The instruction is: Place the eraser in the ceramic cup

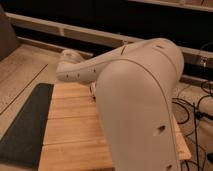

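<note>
My white arm [130, 100] fills the middle and right of the camera view and covers most of the wooden table [70, 130]. The forearm [85, 67] reaches left and ends in a rounded wrist. Only a small bit of my gripper [93, 89] shows, tucked under the forearm over the middle of the table, and it is shut. Whether anything is in it cannot be made out. The eraser and the ceramic cup are both hidden behind the arm.
A dark mat [25, 125] lies along the table's left side on the pale floor. Black cables [195, 107] trail on the floor at the right. A long pale rail [75, 32] runs across the back in front of a dark wall.
</note>
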Action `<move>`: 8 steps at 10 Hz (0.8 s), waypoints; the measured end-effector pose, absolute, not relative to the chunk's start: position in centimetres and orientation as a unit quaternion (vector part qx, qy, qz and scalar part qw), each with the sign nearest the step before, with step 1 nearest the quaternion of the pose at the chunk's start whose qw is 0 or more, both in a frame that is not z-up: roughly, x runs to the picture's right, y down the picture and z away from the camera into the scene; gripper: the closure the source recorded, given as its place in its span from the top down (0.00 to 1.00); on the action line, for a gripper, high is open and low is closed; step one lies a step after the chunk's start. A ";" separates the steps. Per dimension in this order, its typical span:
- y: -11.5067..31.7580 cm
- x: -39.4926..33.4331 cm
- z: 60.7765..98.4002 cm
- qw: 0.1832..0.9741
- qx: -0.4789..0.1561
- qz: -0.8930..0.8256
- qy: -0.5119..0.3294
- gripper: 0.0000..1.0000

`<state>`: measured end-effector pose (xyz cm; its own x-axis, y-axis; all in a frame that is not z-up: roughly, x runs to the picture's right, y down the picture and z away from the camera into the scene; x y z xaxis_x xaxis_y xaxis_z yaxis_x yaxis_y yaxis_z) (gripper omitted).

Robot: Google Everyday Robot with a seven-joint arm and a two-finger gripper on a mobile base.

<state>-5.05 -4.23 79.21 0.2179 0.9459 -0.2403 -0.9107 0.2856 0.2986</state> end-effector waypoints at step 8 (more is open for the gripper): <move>-5.4 -1.5 80.3 0.752 0.091 0.626 0.182 0.00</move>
